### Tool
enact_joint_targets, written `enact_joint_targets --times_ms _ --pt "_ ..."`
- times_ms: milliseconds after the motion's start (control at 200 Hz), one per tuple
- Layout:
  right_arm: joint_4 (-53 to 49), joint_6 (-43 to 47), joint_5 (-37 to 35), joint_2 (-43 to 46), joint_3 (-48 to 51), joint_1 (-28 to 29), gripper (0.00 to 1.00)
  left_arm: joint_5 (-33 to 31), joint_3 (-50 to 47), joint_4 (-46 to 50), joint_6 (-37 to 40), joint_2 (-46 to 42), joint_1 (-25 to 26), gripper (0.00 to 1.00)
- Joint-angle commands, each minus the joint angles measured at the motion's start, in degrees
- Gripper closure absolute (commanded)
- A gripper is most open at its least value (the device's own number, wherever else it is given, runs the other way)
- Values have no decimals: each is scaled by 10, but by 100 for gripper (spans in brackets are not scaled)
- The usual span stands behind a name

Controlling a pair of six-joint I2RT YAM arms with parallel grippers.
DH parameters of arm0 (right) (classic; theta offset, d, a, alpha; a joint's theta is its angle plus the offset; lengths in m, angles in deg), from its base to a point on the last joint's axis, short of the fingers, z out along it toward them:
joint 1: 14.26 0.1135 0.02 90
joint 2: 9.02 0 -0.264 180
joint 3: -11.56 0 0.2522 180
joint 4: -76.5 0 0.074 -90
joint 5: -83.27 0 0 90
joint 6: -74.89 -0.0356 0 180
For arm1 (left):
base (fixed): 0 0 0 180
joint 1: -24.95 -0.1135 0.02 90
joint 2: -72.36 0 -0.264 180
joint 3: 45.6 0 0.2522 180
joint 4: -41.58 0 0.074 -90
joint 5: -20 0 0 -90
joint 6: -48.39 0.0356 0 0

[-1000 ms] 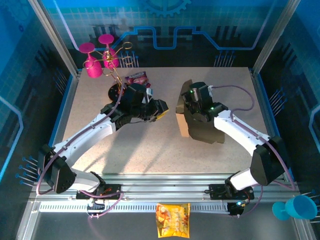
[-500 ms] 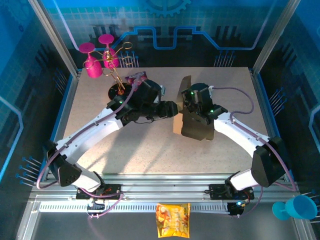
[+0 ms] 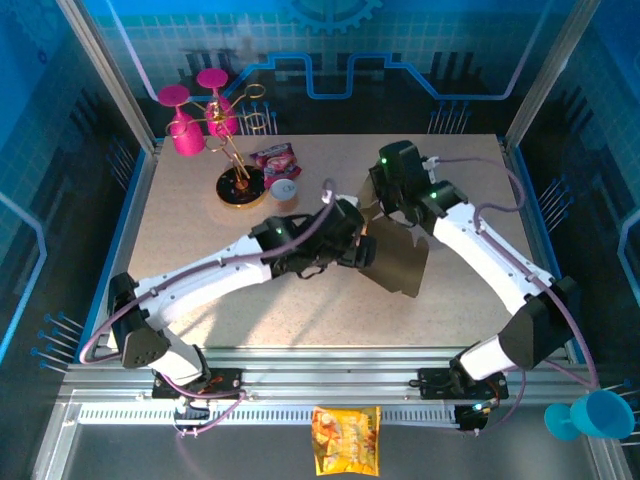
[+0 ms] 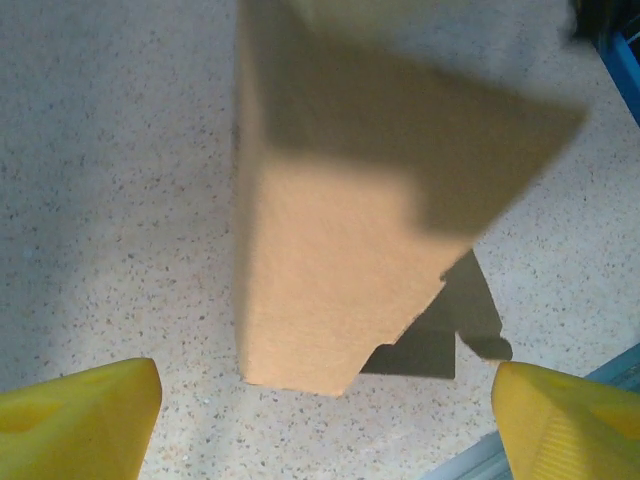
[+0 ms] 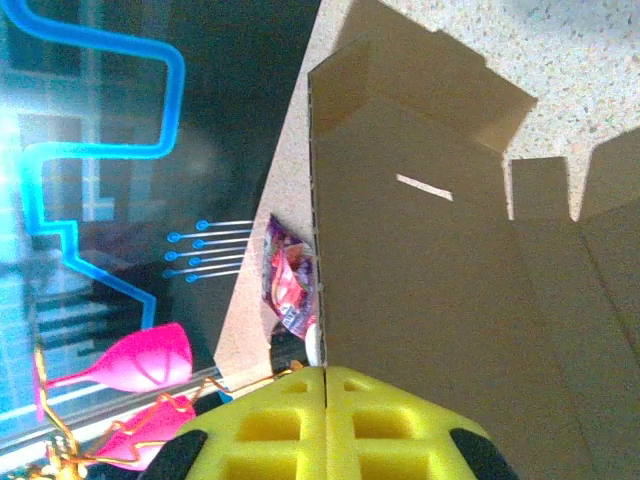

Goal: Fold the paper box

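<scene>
The speckled beige table (image 3: 180, 225) takes up the middle of the overhead view, inside a blue-lit enclosure. Across it reach the white left arm (image 3: 210, 275) and the white right arm (image 3: 480, 250), meeting near the table's centre.

Between them is the paper box (image 3: 400, 262), a plain brown cardboard die-cut sheet that is partly folded, with flaps bent at the creases. It is tilted up off the table right of centre. From the right wrist, the paper box (image 5: 430, 300) shows fold lines, a narrow slot and notched tabs.

The right gripper (image 5: 325, 375) has its yellow fingers pressed together, with the edge of the sheet running into the seam between them, so it pinches the box at its far end (image 3: 385, 205). The left gripper (image 4: 322, 418) is spread wide, its yellow fingertips (image 4: 80, 420) at the lower corners of the wrist view. A hanging flap of the box (image 4: 330, 270) sits ahead of them, untouched.

At the far left of the table stands a gold wire stand (image 3: 243, 188) with pink plastic goblets (image 3: 185, 125). A blue plastic goblet (image 3: 590, 415) sits off the table's near right corner. An orange-yellow snack packet (image 3: 346, 438) lies on the front rail. A pink snack packet (image 3: 274, 158) lies just beside the stand, and a small round pale container (image 3: 285, 190) sits near it.
</scene>
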Motion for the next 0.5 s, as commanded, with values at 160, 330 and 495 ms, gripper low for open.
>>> enact_joint_targets --times_ms 160,330,495 --pt "-225 -64 -38 -85 -189 -6 100 -280 -74 -200 111 -20 33 1" --pt "-263 -99 -33 -105 -220 -5 100 -306 -57 -243 130 8 23 1" --pt "-247 -117 -29 -97 -198 -6 100 -326 -19 -209 128 48 14 1"
